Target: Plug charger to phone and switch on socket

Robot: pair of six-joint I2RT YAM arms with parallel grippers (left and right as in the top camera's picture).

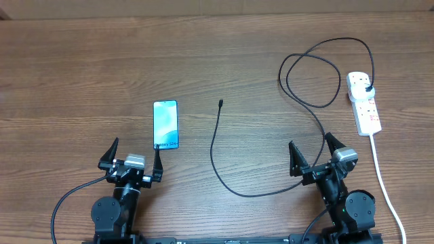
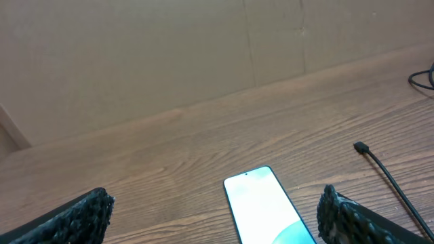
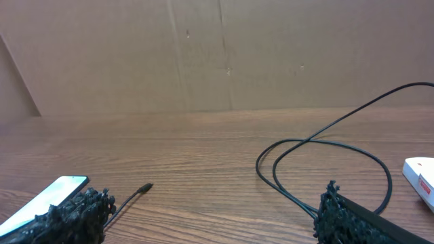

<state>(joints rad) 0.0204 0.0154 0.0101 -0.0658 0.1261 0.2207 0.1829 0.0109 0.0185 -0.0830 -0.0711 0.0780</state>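
**Desk:** What's on the table (image 1: 81, 68), by count?

**Photographer:** One phone (image 1: 165, 125), one charger (image 1: 212, 152), one socket (image 1: 366, 108) and two arms. The phone lies flat, left of centre in the overhead view, with its blue screen lit. The charger's connector tip (image 1: 221, 103) lies loose near the middle of the frame, apart from the phone. Its cable sags toward the bottom edge, then climbs and loops in the upper right. Its white plug (image 1: 367, 89) sits in the socket. The socket lies at the right edge, and its white cord (image 1: 383, 183) trails down to the lower right corner.

**Desk:** And the pincers?

**Photographer:** Both are spread wide and hold nothing. The left gripper (image 1: 137, 146) sits in the lower left. One of its fingertips appears just beside the phone's near end from overhead, but is well above the table. In the left wrist view the phone (image 2: 261, 203) lies ahead between the two fingers. The right gripper (image 1: 309, 139) sits in the lower right. The charger's cable runs across the table between its fingers, and neither finger is closed on it.
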